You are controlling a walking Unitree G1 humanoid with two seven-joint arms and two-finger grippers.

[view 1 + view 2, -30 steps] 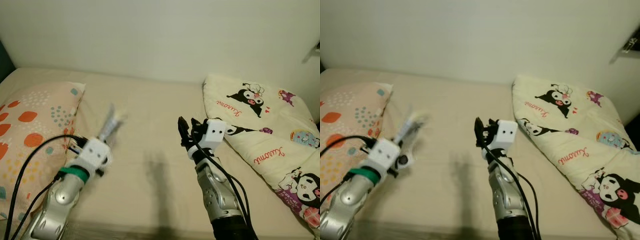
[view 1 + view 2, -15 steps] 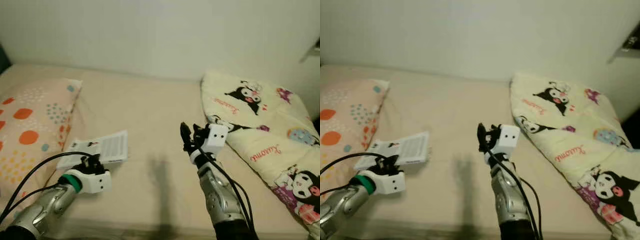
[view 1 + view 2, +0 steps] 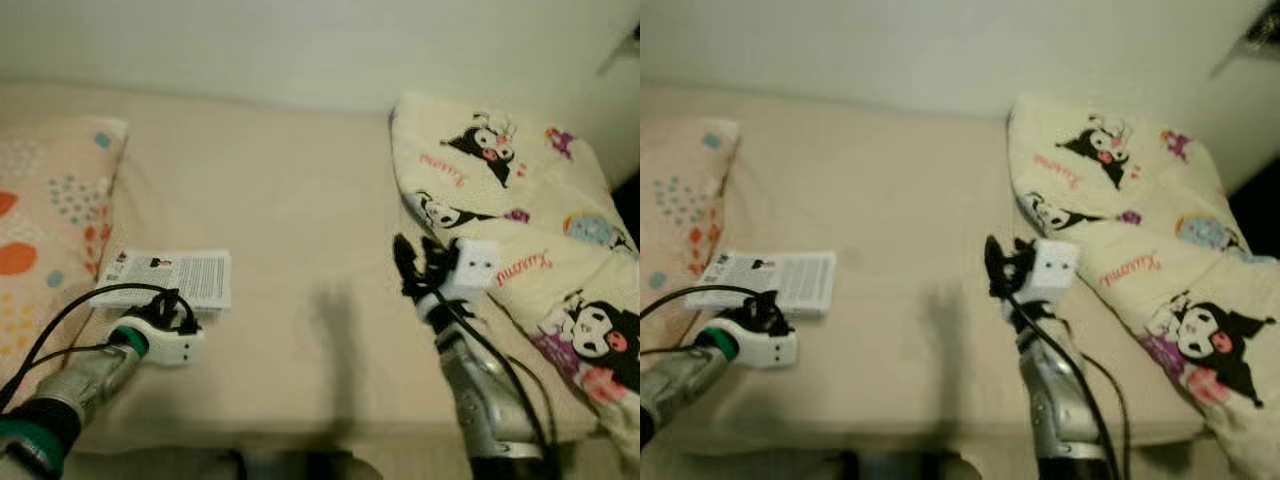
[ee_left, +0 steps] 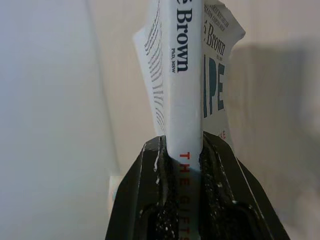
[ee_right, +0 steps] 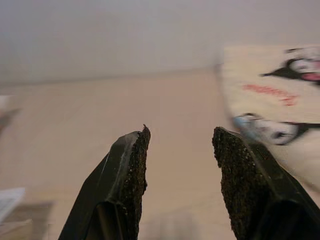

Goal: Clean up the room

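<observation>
A white paperback book (image 3: 168, 279) with black print is held nearly flat above the left of the beige bed (image 3: 300, 220), beside a spotted pillow (image 3: 45, 230). My left gripper (image 3: 172, 303) is shut on the book's near edge; in the left wrist view the black fingers (image 4: 150, 200) clamp the spine (image 4: 184, 90). My right gripper (image 3: 412, 264) is raised over the middle of the bed, open and holding nothing, its fingers (image 5: 131, 170) apart.
A cream blanket (image 3: 510, 200) printed with black cartoon figures is heaped on the right side of the bed. A plain pale wall (image 3: 300, 40) runs behind. The bed's front edge (image 3: 300, 435) is near the bottom of the view.
My left arm has swung the book down from upright to nearly flat above the bed. The camera has tilted down and pulled back.
</observation>
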